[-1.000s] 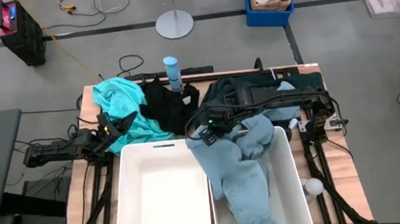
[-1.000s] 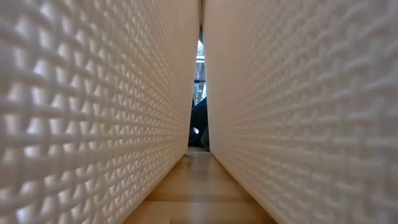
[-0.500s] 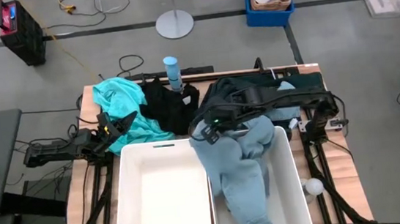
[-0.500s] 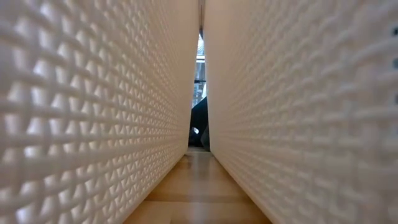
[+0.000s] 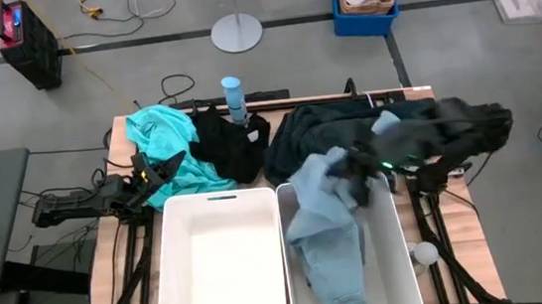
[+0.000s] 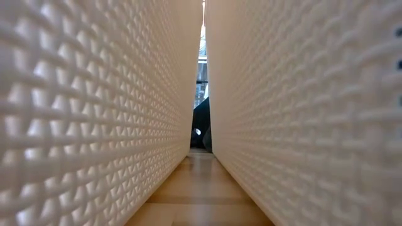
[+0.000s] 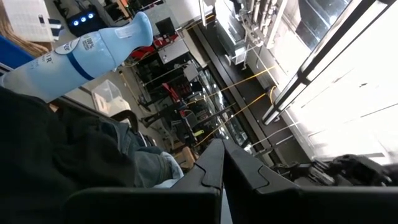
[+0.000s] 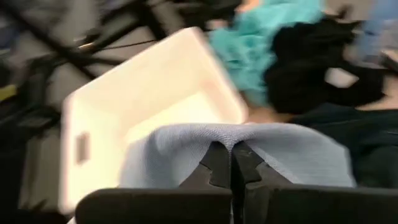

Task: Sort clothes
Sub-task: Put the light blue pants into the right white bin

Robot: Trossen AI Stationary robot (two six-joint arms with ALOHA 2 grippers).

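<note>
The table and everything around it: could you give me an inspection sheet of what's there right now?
Surface: wooden table, mostly covered.
Job's things: pale grey-blue fabric garment draped into the right white plastic bin; turquoise garment, black garment and dark garment heap at the back; left white plastic bin holds nothing seen.
Clutter: slim blue bottle.
Grippers: right end effector shut on the pale grey-blue garment; left end effector shut, beside the turquoise garment.
Cables: yellow cable on the floor.
Surroundings: blue crate, round stand base.
</note>
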